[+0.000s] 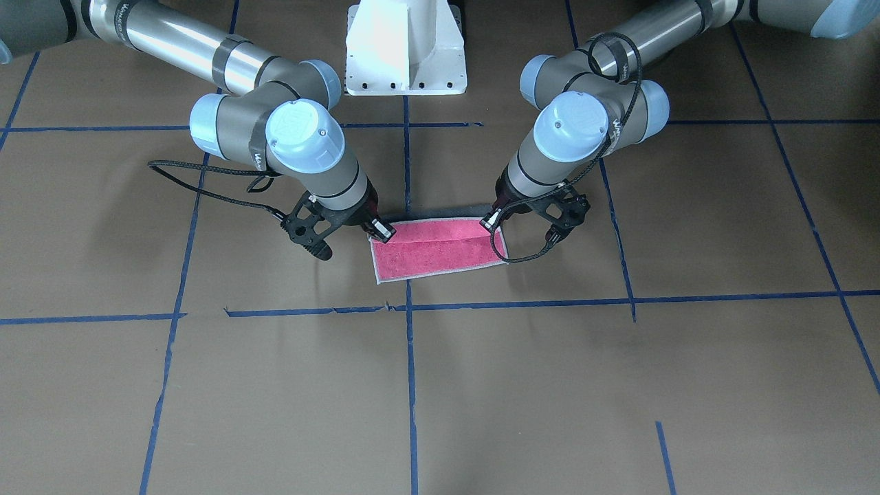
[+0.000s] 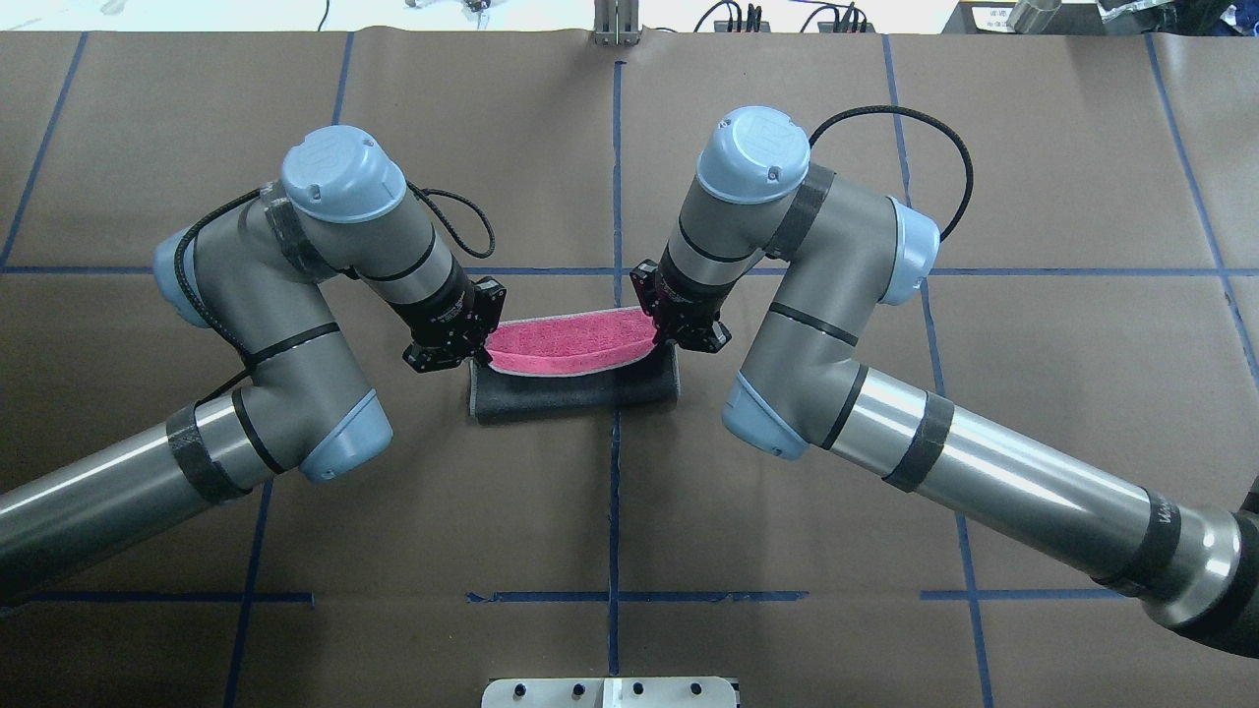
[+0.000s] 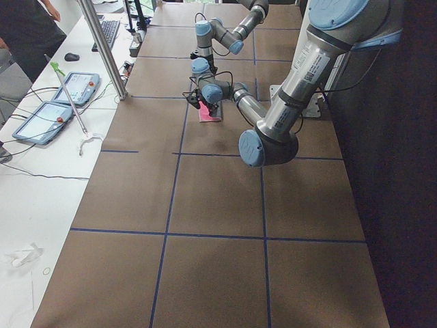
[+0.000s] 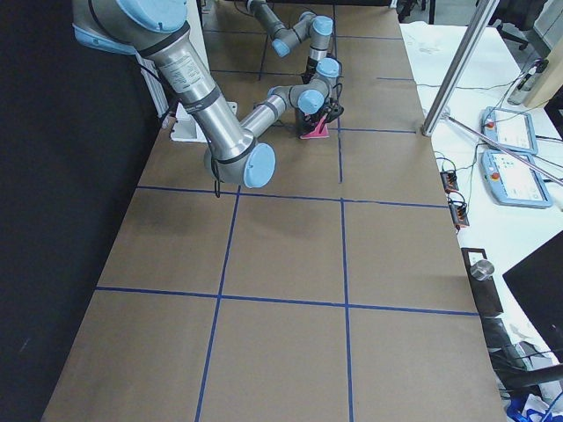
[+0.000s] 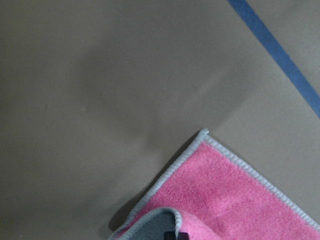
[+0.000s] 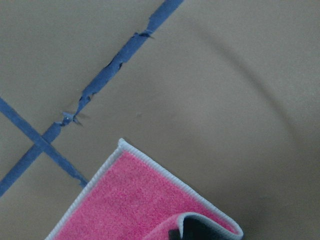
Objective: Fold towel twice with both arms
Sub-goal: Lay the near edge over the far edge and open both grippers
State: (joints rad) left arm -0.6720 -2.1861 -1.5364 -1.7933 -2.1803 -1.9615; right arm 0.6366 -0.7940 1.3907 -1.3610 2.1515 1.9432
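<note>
Overhead exterior view: at frame centre, the left end effector [image 2: 478, 351] and right end effector [image 2: 662, 333] each pinch a corner of the towel [image 2: 570, 346], holding one edge raised together, apparently so the first fold lands square. Its pink face bows upward; grey backing lies on the surface [image 2: 787, 492].
</note>
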